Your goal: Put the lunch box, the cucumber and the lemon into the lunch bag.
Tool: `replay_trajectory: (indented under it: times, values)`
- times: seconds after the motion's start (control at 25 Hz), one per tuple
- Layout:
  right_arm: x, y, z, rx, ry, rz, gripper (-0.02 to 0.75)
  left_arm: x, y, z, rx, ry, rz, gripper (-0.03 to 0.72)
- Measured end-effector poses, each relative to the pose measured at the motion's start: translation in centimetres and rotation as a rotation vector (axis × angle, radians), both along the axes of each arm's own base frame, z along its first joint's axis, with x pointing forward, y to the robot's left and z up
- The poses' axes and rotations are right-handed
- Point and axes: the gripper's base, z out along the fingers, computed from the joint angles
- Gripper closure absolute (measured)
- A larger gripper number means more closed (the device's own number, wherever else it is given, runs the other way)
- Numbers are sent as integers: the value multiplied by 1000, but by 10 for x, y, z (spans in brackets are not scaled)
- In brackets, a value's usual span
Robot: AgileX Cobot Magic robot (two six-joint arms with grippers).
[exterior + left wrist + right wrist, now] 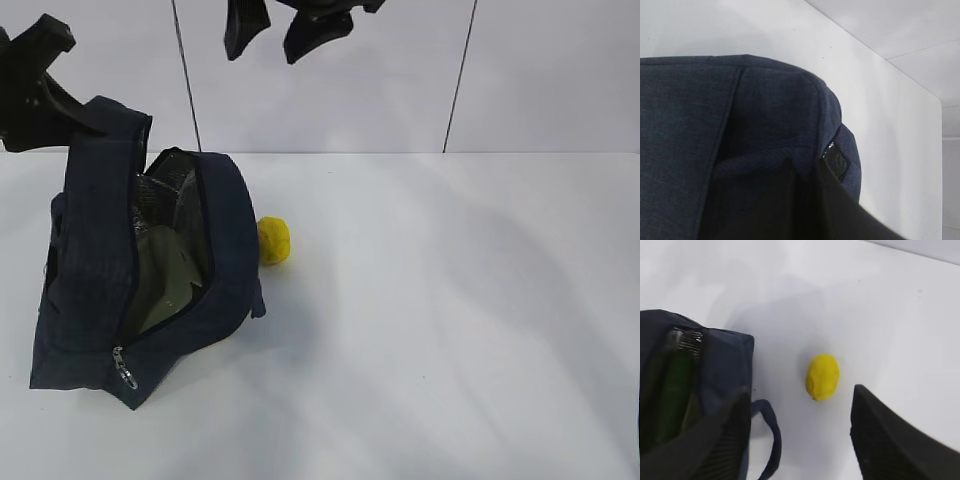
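The navy lunch bag [95,250] lies at the left of the table with its zipped mouth gaping and silvery lining [165,190] showing. My left gripper [75,110] is shut on the bag's raised upper flap [765,110], holding it up. Inside I see the pale green lunch box [165,275], and the right wrist view shows the dark green cucumber [675,385] beside it. The yellow lemon [274,241] rests on the table just right of the bag. My right gripper [280,40] hangs high above, open, with the lemon [823,376] ahead of its empty jaws [799,412].
The bag's short strap handle [771,437] loops onto the table between bag and lemon. The zipper pull [126,372] dangles at the bag's front corner. White tabletop [450,300] spreads to the right, with a tiled wall behind.
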Motion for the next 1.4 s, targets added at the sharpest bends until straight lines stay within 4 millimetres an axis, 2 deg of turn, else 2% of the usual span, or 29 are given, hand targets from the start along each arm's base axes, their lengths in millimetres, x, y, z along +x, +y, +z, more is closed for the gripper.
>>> replay_trajectory:
  times: [0.16, 0.36, 0.6, 0.88, 1.08, 1.4]
  values:
    - [9, -16, -1, -24, -5, -44, 244, 0, 1, -1, 28, -4, -9, 664]
    - [22, -22, -18, -35, 31, -62, 244, 1, 13, -3, 67, -6, 8, 664]
    - [35, -11, -63, -56, 129, -33, 244, 3, 26, -3, 77, 4, 38, 664]
    - [50, -4, -118, -106, 223, -31, 219, 2, 28, -4, 96, 5, 33, 664]
    - [55, -1, -144, -125, 269, -39, 172, 2, 28, -4, 97, 5, 33, 664]
    - [61, 2, -185, -153, 345, -62, 167, 3, 29, -4, 104, 0, 35, 664]
